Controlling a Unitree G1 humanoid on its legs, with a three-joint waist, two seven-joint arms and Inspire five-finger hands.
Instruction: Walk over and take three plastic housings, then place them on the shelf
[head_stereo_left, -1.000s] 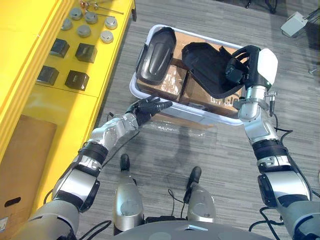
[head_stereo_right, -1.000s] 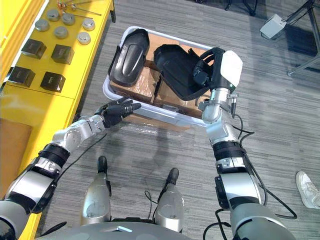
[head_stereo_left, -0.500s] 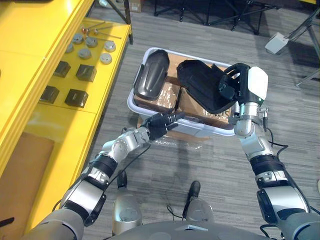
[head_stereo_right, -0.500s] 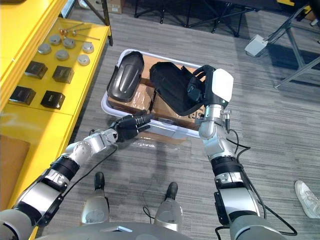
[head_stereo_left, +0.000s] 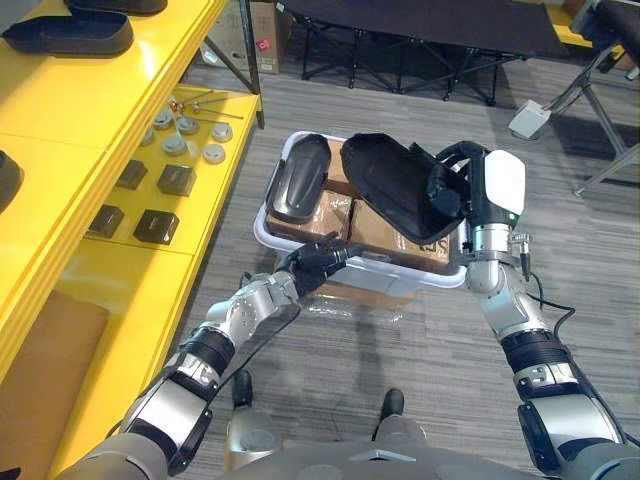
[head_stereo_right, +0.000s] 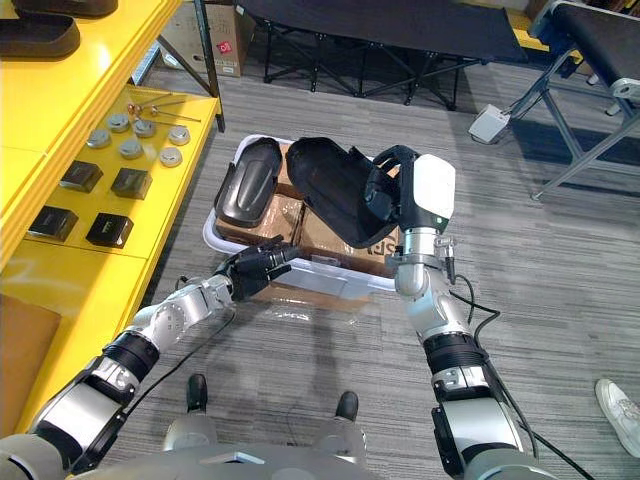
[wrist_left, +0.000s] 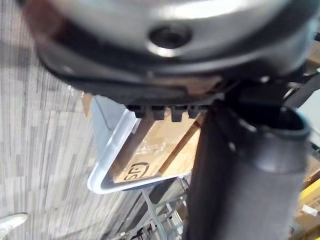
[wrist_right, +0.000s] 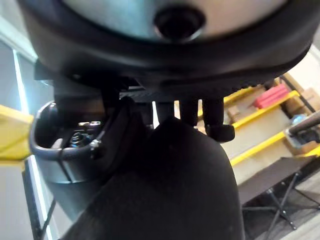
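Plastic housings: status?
Right hand shut on one black housing, held over the bin. Left hand open at bin's near rim. Second housing lying in bin. Yellow shelf on the left.

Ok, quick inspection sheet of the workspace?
Surface: grey floor, white bin standing on it.
Job's things: held housing over the bin; second housing lying in it; third housing on the yellow shelf's upper tier.
Clutter: cardboard boxes in the bin; metal discs and black blocks on the shelf.
Robot hands: right robot hand shut on the held housing; left robot hand open by the bin's near rim.
Cables: black ones along both robot arms.
Surroundings: black folding frame, a person's shoe.
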